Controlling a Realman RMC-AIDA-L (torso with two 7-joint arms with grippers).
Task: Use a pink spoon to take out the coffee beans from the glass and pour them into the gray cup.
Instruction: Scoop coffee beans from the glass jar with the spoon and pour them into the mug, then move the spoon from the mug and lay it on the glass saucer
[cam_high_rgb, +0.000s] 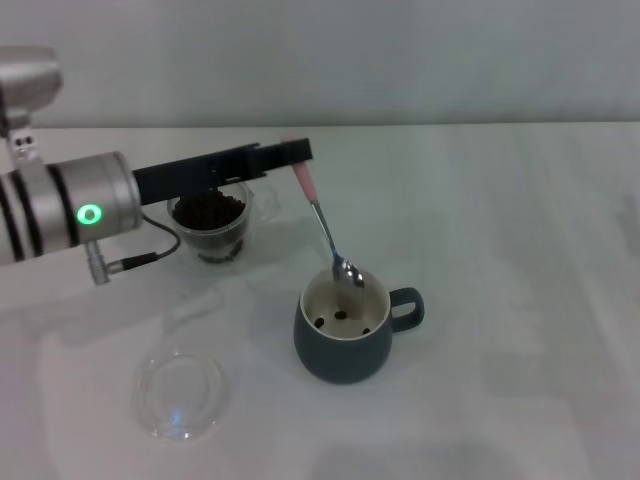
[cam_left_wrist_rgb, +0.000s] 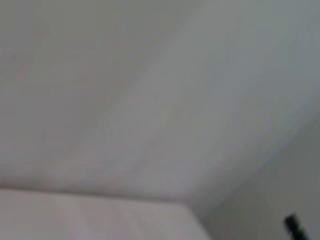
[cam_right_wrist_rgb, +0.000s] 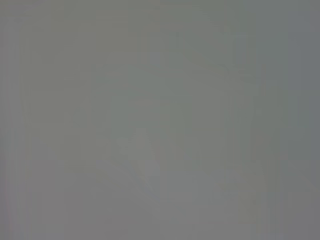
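My left gripper (cam_high_rgb: 293, 153) reaches in from the left and is shut on the pale pink handle of the pink spoon (cam_high_rgb: 322, 224). The spoon hangs down and to the right, its metal bowl just over the far rim of the gray cup (cam_high_rgb: 345, 345). A few coffee beans (cam_high_rgb: 341, 316) lie on the cup's cream inside. The glass (cam_high_rgb: 210, 228) stands behind and left of the cup, partly under my arm, filled with dark coffee beans (cam_high_rgb: 208, 211). The wrist views show only blank surfaces. My right gripper is out of view.
A shallow clear glass dish (cam_high_rgb: 180, 393) sits on the white table (cam_high_rgb: 520, 260) at the front left. The gray cup's handle (cam_high_rgb: 407, 308) points right. My left arm crosses the far left of the table.
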